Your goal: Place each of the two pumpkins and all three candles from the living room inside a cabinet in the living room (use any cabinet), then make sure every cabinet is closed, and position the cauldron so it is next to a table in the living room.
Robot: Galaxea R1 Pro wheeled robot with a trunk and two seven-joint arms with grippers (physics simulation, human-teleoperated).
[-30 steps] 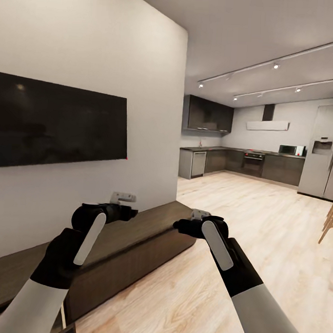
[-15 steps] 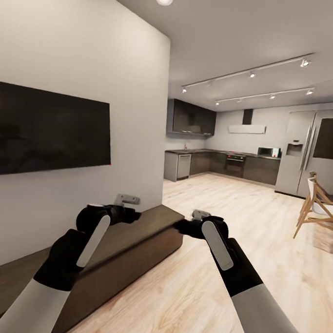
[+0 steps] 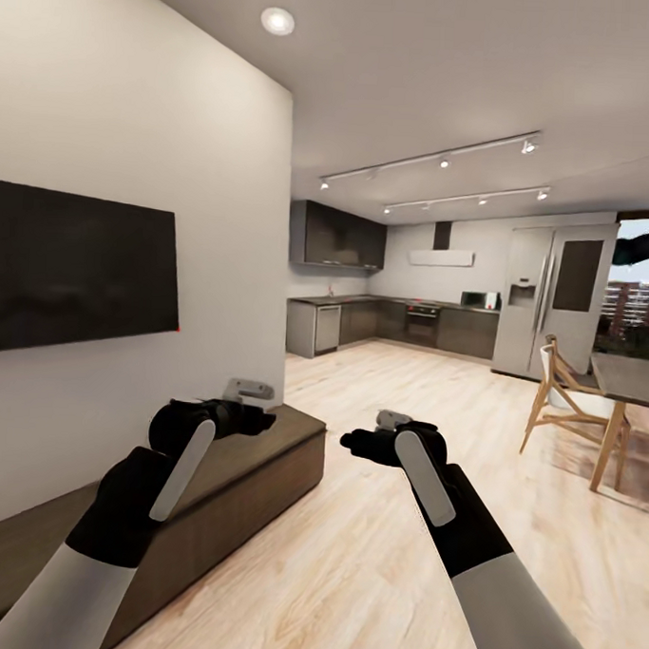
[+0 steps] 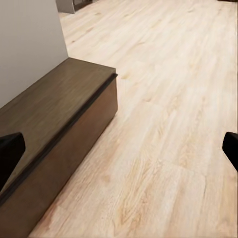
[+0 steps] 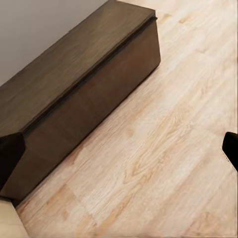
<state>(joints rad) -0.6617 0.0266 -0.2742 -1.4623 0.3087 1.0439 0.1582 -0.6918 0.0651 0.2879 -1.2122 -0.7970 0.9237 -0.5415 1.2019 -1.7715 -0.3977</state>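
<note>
At far left a dark television [image 3: 75, 269] hangs on the white wall. Below it runs the cabinet [image 3: 250, 473], a long low dark unit against the wall; its front is plain and shut as far as I can see, with no handle to hook.

My left gripper [image 3: 253, 418] hangs over the cabinet top. In the left wrist view its fingertips [image 4: 11, 153] sit at opposite edges, so the jaws are spread wide and hold nothing. My right gripper [image 3: 356, 445] hangs over the wooden floor [image 3: 389, 547], just beside the cabinet end. Its jaws are likewise spread wide and bare.

Handling judgement: the cabinet front is rigid, smooth and probably slippery. I expect to grip a drawer's upper edge or seam, then pull straight outward.

Further right stand a wooden chair [image 3: 560, 399] and a table [image 3: 631, 379].
</note>
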